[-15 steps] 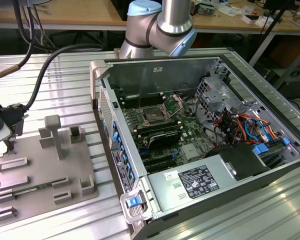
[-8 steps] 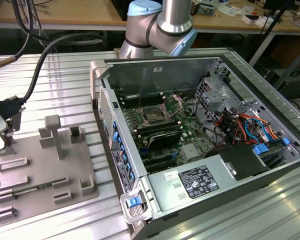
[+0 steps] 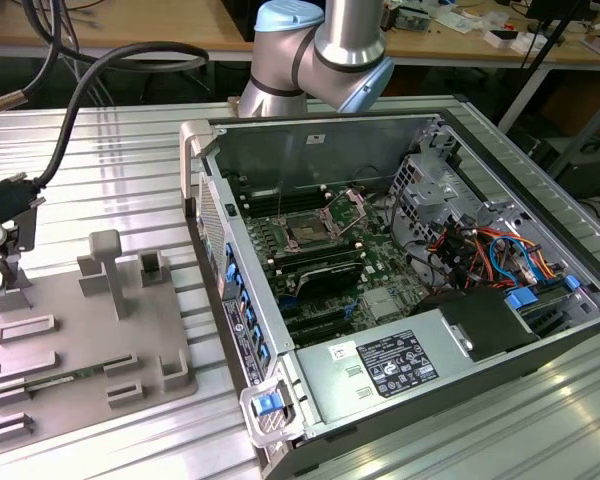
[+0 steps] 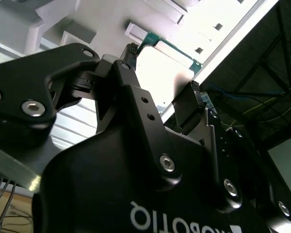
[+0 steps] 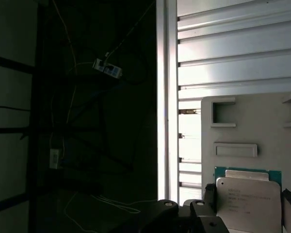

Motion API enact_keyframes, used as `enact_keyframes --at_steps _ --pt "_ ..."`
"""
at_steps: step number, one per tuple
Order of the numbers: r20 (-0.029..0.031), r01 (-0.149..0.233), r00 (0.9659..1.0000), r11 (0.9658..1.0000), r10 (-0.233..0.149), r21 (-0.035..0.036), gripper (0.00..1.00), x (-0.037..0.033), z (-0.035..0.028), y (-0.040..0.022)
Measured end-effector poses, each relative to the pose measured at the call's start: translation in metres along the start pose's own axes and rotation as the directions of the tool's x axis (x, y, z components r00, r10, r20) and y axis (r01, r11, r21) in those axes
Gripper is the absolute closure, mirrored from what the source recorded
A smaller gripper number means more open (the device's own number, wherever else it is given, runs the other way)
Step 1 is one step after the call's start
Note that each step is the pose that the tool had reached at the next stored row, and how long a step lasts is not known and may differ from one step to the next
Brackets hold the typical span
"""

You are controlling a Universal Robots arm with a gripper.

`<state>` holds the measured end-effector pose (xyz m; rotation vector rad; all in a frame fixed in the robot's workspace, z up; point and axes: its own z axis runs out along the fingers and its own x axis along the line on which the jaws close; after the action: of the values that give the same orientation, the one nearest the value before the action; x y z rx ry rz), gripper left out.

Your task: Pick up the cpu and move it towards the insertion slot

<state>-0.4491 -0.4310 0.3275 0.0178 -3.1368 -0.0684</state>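
Cpu [image 5: 247, 196]: flat square with a pale silvery lid carrying faint print, on a green board whose rim shows along one side. In the second wrist view the cpu [image 4: 160, 68] glares near white, with a green edge along two sides.

First wrist view: the cpu seen lid-on, over a grey tray [image 5: 247, 116] with shallow rectangular recesses. Ribbed metal tabletop [image 5: 233, 43] lies past the tray (resting or lifted, cannot tell).
Second wrist view: the same grip, seen along the pincer's black body.
Exterior view: the slot [image 3: 315, 228] (shiny frame, dark centre) sits inside the open case [image 3: 310, 145]. The case stands beside the tray [image 3: 80, 330], so the slot is well apart from the pincer.

Pincer [image 5: 250, 195] closed on the cpu, with black fingers [image 5: 209, 194] against two opposite edges. The cpu sits squarely between the tips, as the pincer [image 4: 164, 70] also shows in the second wrist view.
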Motion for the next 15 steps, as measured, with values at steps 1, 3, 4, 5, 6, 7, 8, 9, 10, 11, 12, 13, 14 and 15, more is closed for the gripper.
enact_keyframes --at_steps 1,3,4,5,6,7,8,9,10,11,12,13,14,15 --pt "0.0002 0.000 1.0000 1.0000 0.000 -0.0001 0.45 0.0000 0.0000 0.0000" --pt "0.0000 0.000 1.0000 1.0000 0.000 0.0000 0.45 0.0000 -0.0004 0.0000" --pt "-0.0001 0.000 1.0000 1.0000 0.000 0.0004 0.45 0.0000 -0.0026 0.0001" --pt "-0.0001 0.000 1.0000 1.0000 0.000 0.0007 0.45 0.0000 -0.0047 0.0002" --pt "-0.0001 0.000 1.0000 1.0000 0.000 0.0007 0.45 0.0000 -0.0048 0.0002" --pt "-0.0001 0.000 1.0000 1.0000 0.000 0.0007 0.45 0.0000 -0.0049 0.0002" --pt "0.0000 0.000 1.0000 1.0000 0.000 0.0007 0.45 0.0000 -0.0049 0.0002" --pt "-0.0001 0.000 1.0000 1.0000 0.000 0.0007 0.45 0.0000 -0.0050 0.0002" --pt "-0.0001 0.000 1.0000 1.0000 0.000 0.0008 0.45 0.0000 -0.0051 0.0002" --pt "0.0000 0.000 1.0000 1.0000 0.000 0.0007 0.45 0.0000 -0.0052 0.0002" --pt "-0.0001 0.000 1.0000 1.0000 0.000 0.0008 0.45 0.0000 -0.0053 0.0002" --pt "-0.0001 0.000 1.0000 1.0000 0.000 0.0008 0.45 0.0000 -0.0054 0.0002" --pt "-0.0001 0.000 1.0000 1.0000 0.000 0.0008 0.45 0.0000 -0.0055 0.0002" --pt "0.0000 0.000 1.0000 1.0000 0.000 0.0008 0.45 0.0000 -0.0056 0.0003"
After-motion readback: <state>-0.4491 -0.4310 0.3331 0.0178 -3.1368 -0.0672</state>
